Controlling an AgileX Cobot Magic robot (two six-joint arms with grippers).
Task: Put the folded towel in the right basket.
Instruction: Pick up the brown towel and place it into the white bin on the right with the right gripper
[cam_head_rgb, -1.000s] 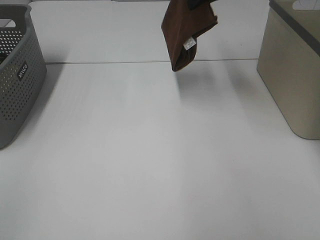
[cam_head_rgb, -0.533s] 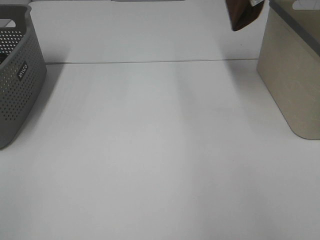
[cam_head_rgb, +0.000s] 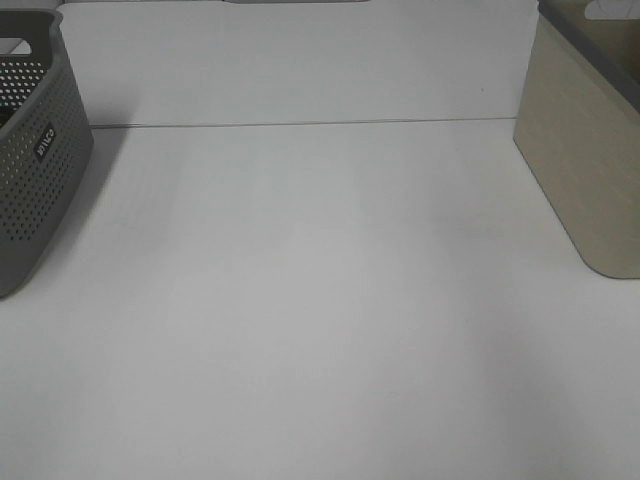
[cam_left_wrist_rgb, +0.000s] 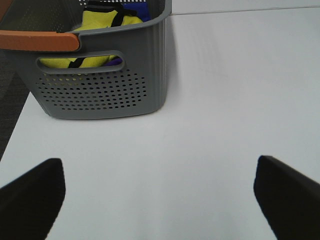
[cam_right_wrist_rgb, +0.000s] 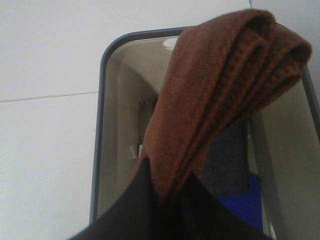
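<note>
Towel (cam_right_wrist_rgb: 220, 85), brown and folded, hangs clamped in the right gripper (cam_right_wrist_rgb: 167, 192) over the open beige basket (cam_right_wrist_rgb: 116, 100) at three o'clock on the table (cam_head_rgb: 320, 300). Left gripper (cam_left_wrist_rgb: 160, 200), spread apart, hovers near the grey basket (cam_head_rgb: 30, 170) at nine o'clock.

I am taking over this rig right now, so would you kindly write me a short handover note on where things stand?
The right gripper is shut on the folded brown towel, which hangs in the air, apparently above the open top of the beige right basket. The high camera does not show the towel.
The left gripper is open and holds nothing, over the table near the gray left basket.
Done: towel grasped and brought to the basket.
Left: lower it in, open the jaws, draw the arm back.
</note>
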